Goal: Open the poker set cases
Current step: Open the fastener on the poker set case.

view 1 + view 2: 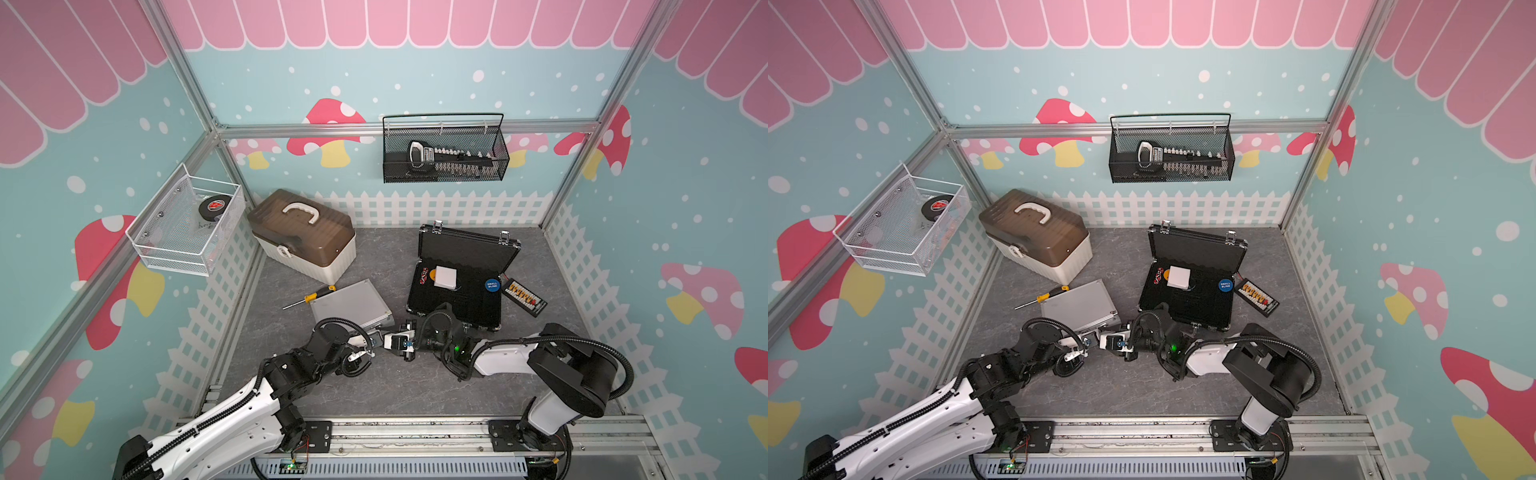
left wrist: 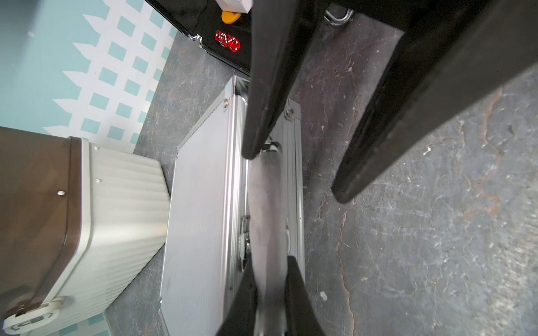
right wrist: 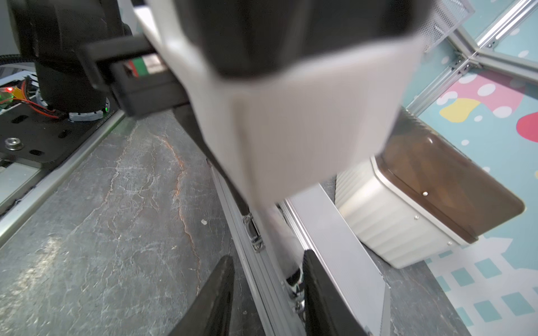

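The larger black poker set case (image 1: 457, 299) (image 1: 1187, 297) lies right of centre with its lid raised, showing cards, red dice and a blue disc; its corner shows in the left wrist view (image 2: 203, 26). The smaller silver case (image 1: 349, 301) (image 1: 1077, 305) (image 2: 201, 203) (image 3: 329, 241) lies flat and closed. My left gripper (image 1: 370, 336) (image 1: 1086, 336) (image 2: 269, 261) is shut on the silver case's grey handle (image 2: 266, 209) at the front edge. My right gripper (image 1: 380, 332) (image 1: 1096, 332) (image 3: 269, 257) stands open, straddling that front edge beside a latch (image 3: 253, 232).
A tall white box with a brown lid (image 1: 303, 237) stands behind the silver case. A yellow-handled screwdriver (image 1: 309, 298) lies beside it. A black strip of small pieces (image 1: 524, 297) rests right of the black case. Wire baskets hang on the left wall (image 1: 187, 224) and back wall (image 1: 444, 153).
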Controlling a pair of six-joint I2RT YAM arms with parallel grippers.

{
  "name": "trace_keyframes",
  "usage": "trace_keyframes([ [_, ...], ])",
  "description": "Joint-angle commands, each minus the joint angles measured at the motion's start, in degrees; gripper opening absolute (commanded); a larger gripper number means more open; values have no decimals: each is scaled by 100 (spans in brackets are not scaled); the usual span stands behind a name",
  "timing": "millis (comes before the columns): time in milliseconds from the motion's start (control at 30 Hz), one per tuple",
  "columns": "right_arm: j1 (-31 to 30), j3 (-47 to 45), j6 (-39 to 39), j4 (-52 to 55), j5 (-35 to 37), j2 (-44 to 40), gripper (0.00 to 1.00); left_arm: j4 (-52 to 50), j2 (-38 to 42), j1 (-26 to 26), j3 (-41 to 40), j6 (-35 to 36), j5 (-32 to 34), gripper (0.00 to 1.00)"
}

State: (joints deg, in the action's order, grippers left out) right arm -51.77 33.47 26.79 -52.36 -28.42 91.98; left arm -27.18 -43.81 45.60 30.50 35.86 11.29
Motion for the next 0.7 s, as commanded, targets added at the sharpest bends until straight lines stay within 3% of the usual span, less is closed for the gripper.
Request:
trace_keyframes([
  [0,-61,79,206,222,-112,-82,38,722,114,-7,66,88,-69,0],
  [333,-69,320,222,140,297,189,38,716,354,-8,-2,275,-141,0],
  [667,-61,601,259,391,290,284,45,697,895,-10,-234,819,-432,0],
])
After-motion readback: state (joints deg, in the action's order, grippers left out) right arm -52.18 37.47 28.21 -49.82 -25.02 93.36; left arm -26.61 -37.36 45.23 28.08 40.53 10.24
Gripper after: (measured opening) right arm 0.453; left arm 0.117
